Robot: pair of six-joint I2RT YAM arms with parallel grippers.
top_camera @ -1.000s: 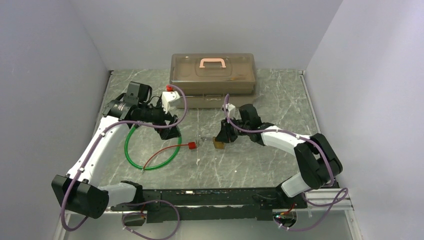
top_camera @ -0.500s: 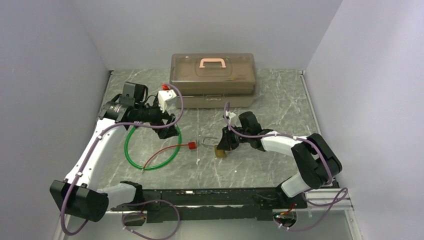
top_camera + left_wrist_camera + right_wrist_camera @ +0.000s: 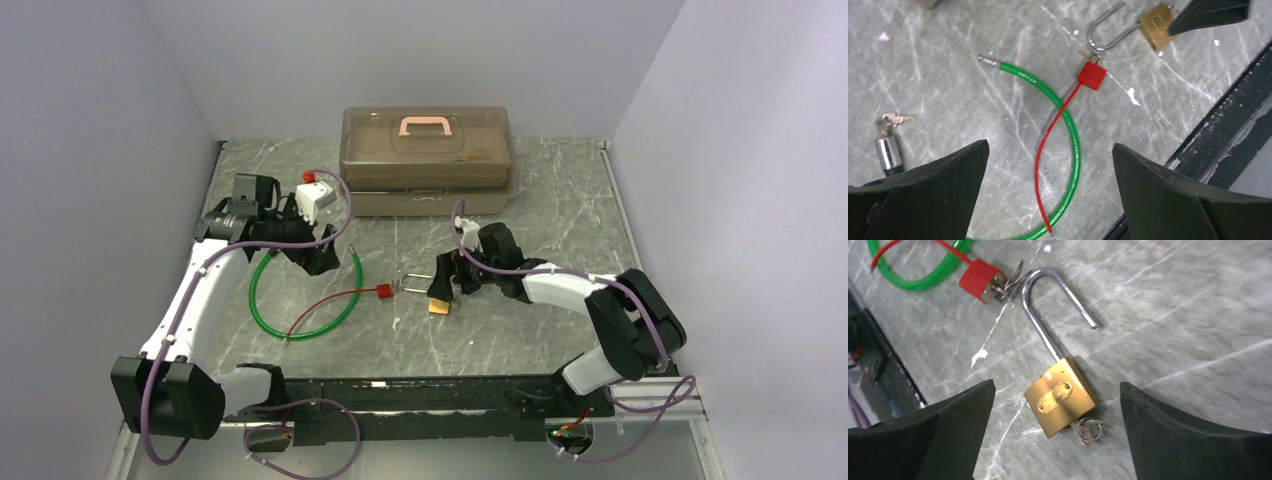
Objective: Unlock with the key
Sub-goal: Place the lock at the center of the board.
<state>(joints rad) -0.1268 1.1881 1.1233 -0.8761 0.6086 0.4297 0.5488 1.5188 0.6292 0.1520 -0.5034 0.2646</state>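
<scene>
- The right arm (image 3: 570,285) reaches leftward from its base, forearm low over the bench (image 3: 1173,300). The right tool (image 3: 1056,385) stands wide apart, gripping nothing.
- The left arm (image 3: 200,290) stretches up the left side, wrist bent inward. The left tool (image 3: 1050,145) is spread wide and empty, above the green cable (image 3: 1074,140) and red tag (image 3: 1092,75).
- The key (image 3: 1084,432) sits at the bottom end of the brass padlock (image 3: 1060,397). The padlock lies flat between the right tool's fingers (image 3: 948,435), touching neither, and its shackle (image 3: 1044,335) is sprung open.
</scene>
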